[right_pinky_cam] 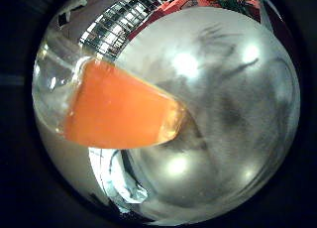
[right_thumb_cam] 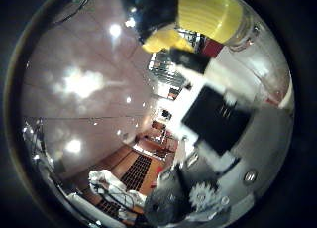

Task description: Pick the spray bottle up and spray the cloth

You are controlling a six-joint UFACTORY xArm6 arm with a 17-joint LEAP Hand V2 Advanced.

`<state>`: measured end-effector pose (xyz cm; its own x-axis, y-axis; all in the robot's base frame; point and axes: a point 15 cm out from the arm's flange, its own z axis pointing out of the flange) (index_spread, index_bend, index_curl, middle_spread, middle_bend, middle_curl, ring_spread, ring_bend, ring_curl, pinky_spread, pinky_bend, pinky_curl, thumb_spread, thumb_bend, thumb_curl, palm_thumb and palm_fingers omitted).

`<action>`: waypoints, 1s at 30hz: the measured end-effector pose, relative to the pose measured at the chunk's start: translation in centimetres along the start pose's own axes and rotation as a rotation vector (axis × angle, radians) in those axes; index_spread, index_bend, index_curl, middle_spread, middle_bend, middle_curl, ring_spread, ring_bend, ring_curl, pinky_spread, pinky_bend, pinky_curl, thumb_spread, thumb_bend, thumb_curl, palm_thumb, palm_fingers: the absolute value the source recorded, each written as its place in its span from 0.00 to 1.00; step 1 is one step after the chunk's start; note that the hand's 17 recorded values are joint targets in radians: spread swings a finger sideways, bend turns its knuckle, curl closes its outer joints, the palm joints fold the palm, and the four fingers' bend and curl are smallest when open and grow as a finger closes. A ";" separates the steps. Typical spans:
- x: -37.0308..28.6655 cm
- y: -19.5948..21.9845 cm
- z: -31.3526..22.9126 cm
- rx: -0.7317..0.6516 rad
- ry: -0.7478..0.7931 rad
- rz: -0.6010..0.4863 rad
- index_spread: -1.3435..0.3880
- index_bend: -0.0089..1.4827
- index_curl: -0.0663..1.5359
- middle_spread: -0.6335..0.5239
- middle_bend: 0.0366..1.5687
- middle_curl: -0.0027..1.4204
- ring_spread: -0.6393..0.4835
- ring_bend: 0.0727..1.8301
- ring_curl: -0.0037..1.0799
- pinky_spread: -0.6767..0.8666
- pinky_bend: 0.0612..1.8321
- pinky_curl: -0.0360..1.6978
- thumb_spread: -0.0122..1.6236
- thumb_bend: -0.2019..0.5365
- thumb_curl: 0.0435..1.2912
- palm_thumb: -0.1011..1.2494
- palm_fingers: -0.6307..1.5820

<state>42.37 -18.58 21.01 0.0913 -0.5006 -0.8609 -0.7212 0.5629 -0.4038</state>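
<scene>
Grey and glossy, the tabletop fills most of the little finger side palm view, dotted with bright reflections of ceiling lamps and crossed by soft dark shadows. Close to the palm, across this view, lies the body of the spray bottle: clear plastic, its lower part filled with orange liquid, the upper part empty and see-through. The bottle is tilted against the tabletop behind it, and its rounded base end points toward the middle of the picture. A patch of slatted ceiling or window and a strip of red show beyond the tabletop's far edge.

From the thumb side palm view, a pale pinkish ceiling with bright lamps takes up most of the picture, with wood-toned room fittings far off. Near one edge sits the yellow part of the spray bottle's top, under a dark glossy piece. The hand reaches in with a black block, white links and a small geared wheel; its fingers run up to the yellow top and seem to touch it. Whether they are curled round the bottle or merely laid against it cannot be told from here.
</scene>
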 end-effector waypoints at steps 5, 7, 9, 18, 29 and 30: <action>-0.6 0.1 0.8 -0.009 -0.019 0.018 0.59 0.45 0.45 0.43 0.61 0.44 0.40 0.59 0.45 0.22 0.54 0.28 0.57 0.26 0.34 0.82 0.88; -0.9 -0.1 1.1 -0.008 -0.029 0.024 0.61 0.55 0.49 0.44 0.68 0.46 0.41 0.65 0.49 0.24 0.60 0.32 0.57 0.26 0.36 0.86 0.87; -1.0 0.0 1.2 -0.011 -0.033 0.030 0.62 0.60 0.51 0.45 0.72 0.47 0.42 0.67 0.50 0.26 0.63 0.35 0.58 0.26 0.38 0.87 0.86; -5.6 -1.2 1.0 -0.072 -0.091 -0.012 0.66 0.79 0.55 0.46 0.86 0.50 0.40 0.76 0.60 0.32 0.70 0.49 0.61 0.26 0.44 0.90 0.80; -12.4 -0.6 -3.8 -0.387 0.169 -0.252 0.67 0.83 0.52 0.46 0.90 0.47 0.39 0.77 0.65 0.34 0.64 0.66 0.59 0.26 0.50 0.92 0.79; -12.8 -0.3 -4.1 -0.427 0.197 -0.265 0.67 0.84 0.51 0.47 0.90 0.47 0.39 0.77 0.65 0.34 0.64 0.67 0.59 0.25 0.50 0.91 0.79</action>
<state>38.58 -15.01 33.45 0.2078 -0.7260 -0.6556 -0.9097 0.1030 -0.4023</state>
